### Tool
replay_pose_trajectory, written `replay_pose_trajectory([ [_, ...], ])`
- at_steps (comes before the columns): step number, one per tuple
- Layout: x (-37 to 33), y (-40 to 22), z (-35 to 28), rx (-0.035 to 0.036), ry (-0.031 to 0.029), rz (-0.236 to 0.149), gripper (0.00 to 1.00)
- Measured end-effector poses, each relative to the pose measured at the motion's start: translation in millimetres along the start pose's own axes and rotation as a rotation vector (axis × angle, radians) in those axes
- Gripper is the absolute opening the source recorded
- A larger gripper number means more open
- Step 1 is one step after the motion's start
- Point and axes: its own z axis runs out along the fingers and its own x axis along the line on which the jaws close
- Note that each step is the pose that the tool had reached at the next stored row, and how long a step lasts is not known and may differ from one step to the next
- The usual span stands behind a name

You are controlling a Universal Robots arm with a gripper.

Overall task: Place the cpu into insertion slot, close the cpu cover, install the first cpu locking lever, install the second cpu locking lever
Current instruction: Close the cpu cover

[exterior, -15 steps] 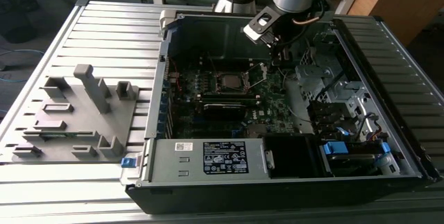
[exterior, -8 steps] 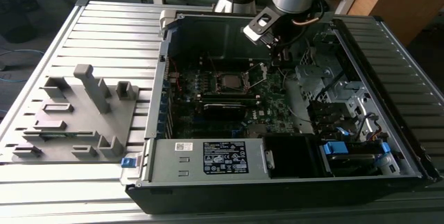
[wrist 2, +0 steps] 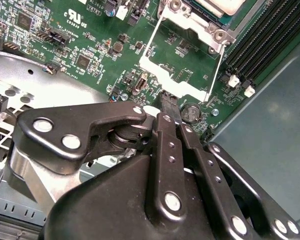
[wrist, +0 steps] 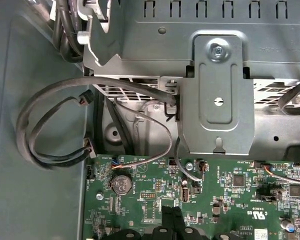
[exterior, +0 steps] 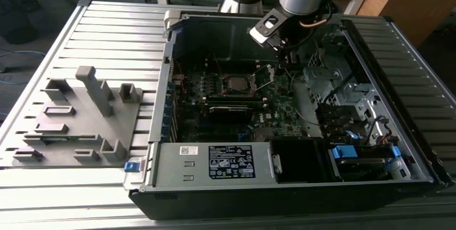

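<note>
Nearest the camera, along the exterior view's lower edge, a grey metal power-supply box (exterior: 213,163) walls off the case, so reaching in from above looks easiest. Mid-frame, the dull silvery square cpu (exterior: 234,83) sits in the silver-framed square insertion slot (exterior: 221,85). Just to its right in the exterior view, the thin silvery windowed cpu cover (exterior: 265,78) stands flipped open. Beyond it, the black gripper (wrist 2: 169,102) has its fingers pressed together at the cover's free edge, seemingly to tip it shut. They do not nip it. Grey metal drive cages (exterior: 342,96) crowd the exterior view's right.
</note>
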Motion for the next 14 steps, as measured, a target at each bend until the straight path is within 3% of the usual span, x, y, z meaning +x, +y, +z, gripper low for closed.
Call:
replay_pose_trajectory([
  [6, 0.1, -10.9, -0.5, -0.0038, 0.0007, 0.0, 0.1],
  [14, 0.2, -43.3, -2.1, -0.0265, 0.0008, 0.0, 0.1],
])
